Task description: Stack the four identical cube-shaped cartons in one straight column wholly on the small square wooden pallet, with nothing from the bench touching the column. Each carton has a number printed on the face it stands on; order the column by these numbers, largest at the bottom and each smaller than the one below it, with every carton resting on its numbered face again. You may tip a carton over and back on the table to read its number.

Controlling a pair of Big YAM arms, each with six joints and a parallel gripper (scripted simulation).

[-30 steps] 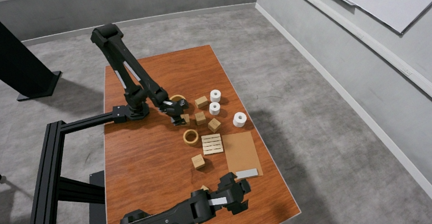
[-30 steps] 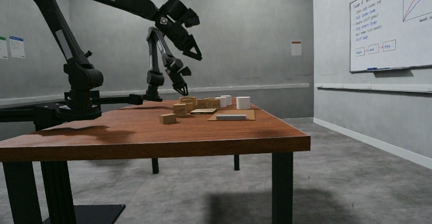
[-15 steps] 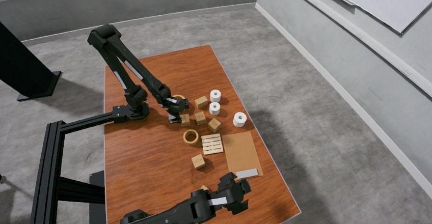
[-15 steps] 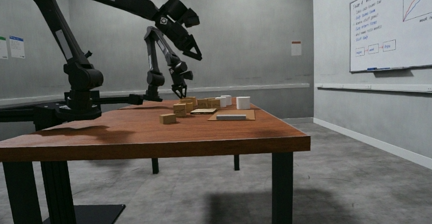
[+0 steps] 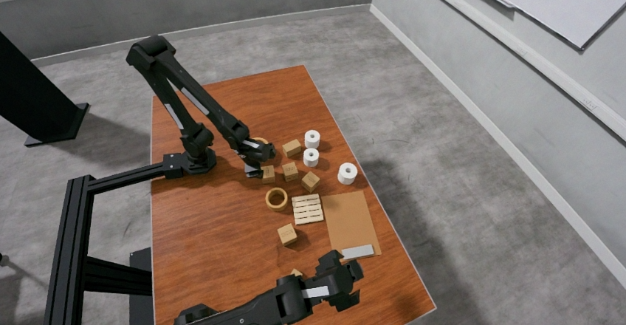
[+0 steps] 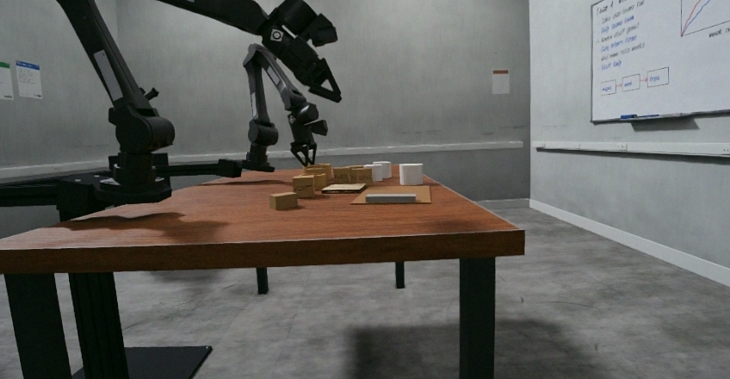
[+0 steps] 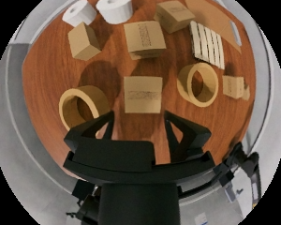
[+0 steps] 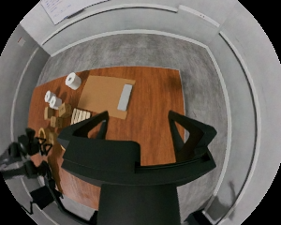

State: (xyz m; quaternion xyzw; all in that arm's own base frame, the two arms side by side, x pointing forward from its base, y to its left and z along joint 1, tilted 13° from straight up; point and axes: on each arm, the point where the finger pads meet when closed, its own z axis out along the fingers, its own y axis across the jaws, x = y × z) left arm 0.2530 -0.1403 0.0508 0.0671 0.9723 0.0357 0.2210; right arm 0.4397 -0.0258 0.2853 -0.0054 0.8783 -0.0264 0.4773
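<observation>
The left pincer (image 5: 253,173) (image 6: 305,162) (image 7: 139,113) stood wide, holding nothing, beside the nearest carton (image 5: 268,173) (image 7: 142,95) on the bench (image 5: 210,233) (image 6: 256,226) (image 7: 117,127) (image 8: 150,89). Correct grasping probably required centring the carton, squaring both fingers to opposite faces, then closing gently before tipping.

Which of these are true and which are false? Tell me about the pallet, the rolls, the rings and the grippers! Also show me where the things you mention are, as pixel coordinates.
1. The pallet (image 5: 308,209) (image 7: 207,44) has a carton on it. False: no carton is on it.
2. There are three white rolls. True.
3. The gray bar (image 5: 357,251) (image 6: 391,198) (image 8: 125,97) lies on the brown sheet (image 5: 349,216) (image 8: 100,96). True.
4. The left gripper (image 7: 139,113) is holding a ring. False: it is open and holds nothing.
5. The right gripper (image 8: 138,113) is open. True.
</observation>
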